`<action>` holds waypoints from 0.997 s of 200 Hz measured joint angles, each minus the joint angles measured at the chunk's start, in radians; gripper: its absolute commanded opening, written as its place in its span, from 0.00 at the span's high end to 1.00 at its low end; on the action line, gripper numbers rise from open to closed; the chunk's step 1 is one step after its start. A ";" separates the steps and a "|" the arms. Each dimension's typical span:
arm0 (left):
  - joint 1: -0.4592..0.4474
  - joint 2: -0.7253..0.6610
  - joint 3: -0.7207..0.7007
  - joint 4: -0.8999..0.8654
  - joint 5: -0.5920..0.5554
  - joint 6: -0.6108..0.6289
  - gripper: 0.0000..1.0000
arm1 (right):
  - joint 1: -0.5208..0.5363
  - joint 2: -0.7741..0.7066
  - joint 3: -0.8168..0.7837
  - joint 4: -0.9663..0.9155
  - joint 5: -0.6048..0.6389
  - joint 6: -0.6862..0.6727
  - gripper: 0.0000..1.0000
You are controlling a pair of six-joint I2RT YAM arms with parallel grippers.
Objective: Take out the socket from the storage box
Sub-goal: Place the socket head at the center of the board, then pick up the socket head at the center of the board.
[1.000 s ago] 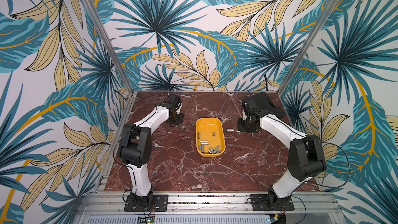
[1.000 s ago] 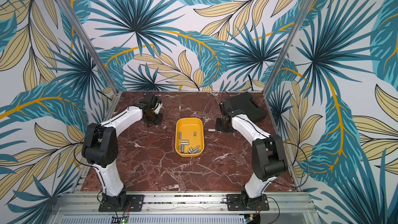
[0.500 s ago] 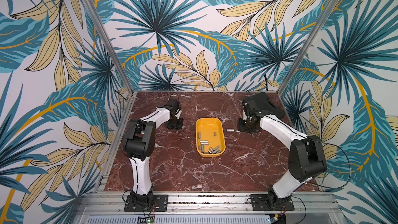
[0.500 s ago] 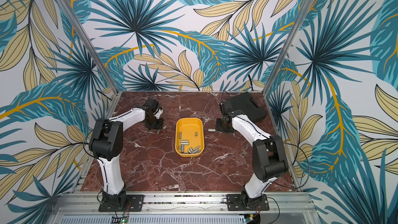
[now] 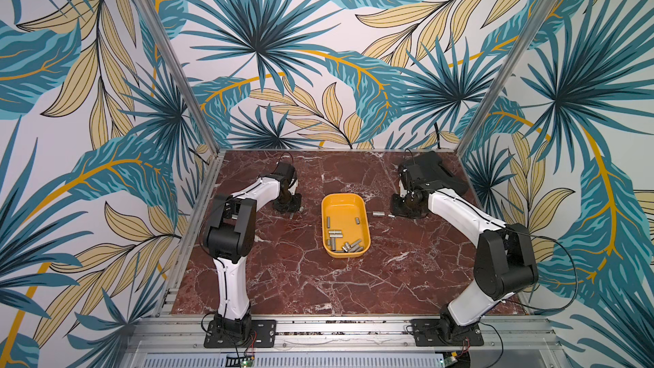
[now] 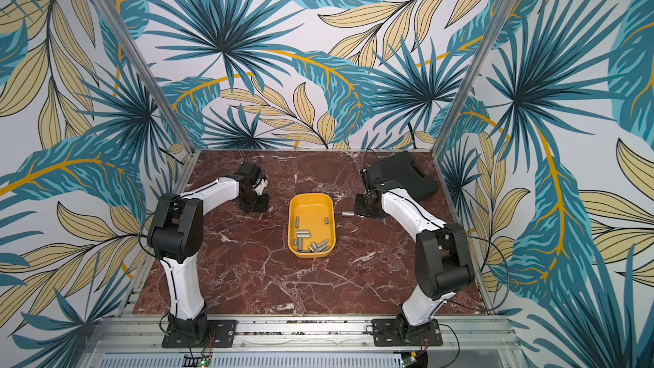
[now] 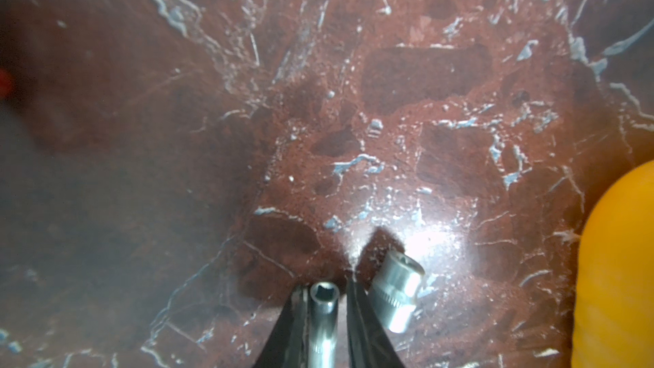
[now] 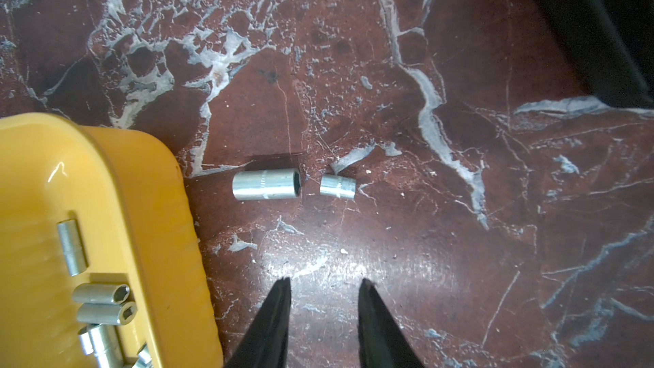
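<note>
Left of the storage box [image 5: 343,207], beside its far end, the left gripper [image 7: 325,283] sits low over the marble table [image 5: 283,277]. Its jaws are slightly apart round a slim socket [image 7: 322,313], with a dark gap on one side, so that socket is already out of the box. Round steel on polished stone may roll once free, and a finger pulling away could knock the stubby socket [image 7: 396,295] just beside it. Right of the box, the right gripper [image 8: 324,280] is parted and empty, facing a long socket [image 8: 266,184] and a short socket [image 8: 338,187] lying end to end. The box holds heaped sockets [image 5: 348,245] at its near end and a few farther back. What the black case [image 5: 431,171] at far right holds is hidden.
</note>
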 measured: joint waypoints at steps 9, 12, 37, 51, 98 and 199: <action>0.000 0.000 0.000 0.002 0.000 -0.002 0.71 | 0.000 0.000 0.000 0.000 0.000 0.000 0.66; 0.001 0.000 0.000 0.002 0.000 -0.002 0.71 | 0.000 0.000 0.000 0.000 0.000 0.000 0.66; 0.001 0.000 0.000 0.003 0.003 -0.005 0.68 | 0.000 0.000 0.000 -0.001 0.000 0.000 0.66; 0.001 0.000 0.000 0.003 0.004 -0.007 0.68 | 0.000 0.000 0.002 -0.006 0.000 0.000 0.66; 0.003 -0.005 0.000 0.001 -0.001 -0.007 0.64 | 0.042 0.000 0.084 -0.060 0.001 -0.006 0.63; -0.005 -0.161 -0.034 0.032 0.040 -0.014 0.58 | 0.294 0.198 0.317 -0.077 -0.043 -0.002 0.63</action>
